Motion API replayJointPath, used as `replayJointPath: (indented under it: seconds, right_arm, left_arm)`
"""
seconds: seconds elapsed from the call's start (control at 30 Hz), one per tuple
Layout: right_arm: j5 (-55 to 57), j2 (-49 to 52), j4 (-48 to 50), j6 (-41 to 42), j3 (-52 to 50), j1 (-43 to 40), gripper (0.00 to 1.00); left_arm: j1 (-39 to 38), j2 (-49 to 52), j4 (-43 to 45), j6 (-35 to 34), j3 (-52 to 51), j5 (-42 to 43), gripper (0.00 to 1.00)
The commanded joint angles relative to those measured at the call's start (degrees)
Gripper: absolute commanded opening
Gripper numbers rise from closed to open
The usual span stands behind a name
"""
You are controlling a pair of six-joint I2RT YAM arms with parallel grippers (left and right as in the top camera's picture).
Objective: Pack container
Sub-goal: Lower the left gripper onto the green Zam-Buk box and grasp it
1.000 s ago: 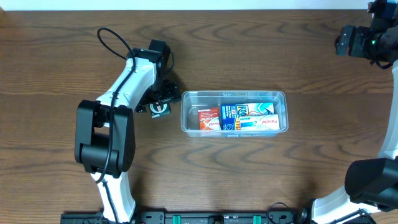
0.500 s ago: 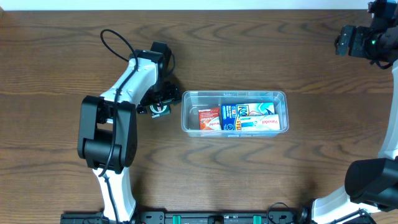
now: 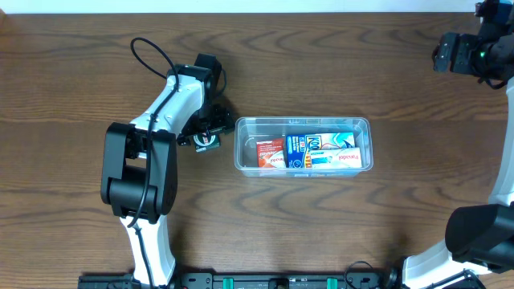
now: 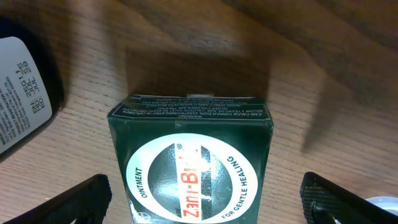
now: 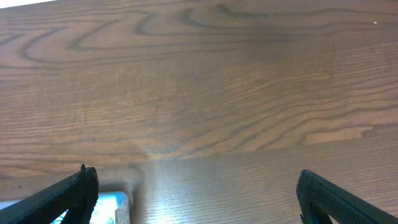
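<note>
The container [image 3: 245, 143], a clear shallow tub with rounded corners, lies lengthwise on the wooden table [image 3: 361, 225] with several small boxes lying inside it. A red and white box [image 3: 270, 153] sits toward the container's left end, a blue box [image 3: 298, 151] is beside it near the middle, and a white and pale blue box [image 3: 336, 152] fills the right part. Just off the container's left end hangs the left gripper [image 3: 206, 138], close to the rim. Its wrist camera shows a dark green ointment box [image 4: 191, 165] with a white oval label standing on the wood between the two fingers [image 4: 81, 200]. These are spread wide, with a gap on either side of the box, so nothing is clamped. A dark bottle [image 4: 22, 93] with a white printed label lies at the left edge of that view, apart from the green box. The right gripper [image 5: 199, 198] is well away from the container, beyond its right end toward the far corner of the table. Its fingers are also spread wide, with only bare wood between them.
</note>
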Motion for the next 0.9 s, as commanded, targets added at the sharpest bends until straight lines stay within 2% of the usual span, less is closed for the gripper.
replayJointPath:
  seconds: [0.0, 0.5, 0.87]
  right_arm:
    - [-0.04, -0.42, -0.04, 0.92, 0.52, -0.46, 0.99]
    - [-0.04, -0.42, -0.04, 0.92, 0.52, -0.46, 0.99]
    - [-0.04, -0.42, -0.04, 0.92, 0.52, -0.46, 0.99]
  left_arm:
    - [0.24, 0.98, -0.04, 1.20, -0.46, -0.11, 0.98]
    - [0.24, 1.49, 4.63, 1.20, -5.14, -0.09, 0.99]
    - [0.24, 1.49, 5.49, 1.20, -5.14, -0.11, 0.77]
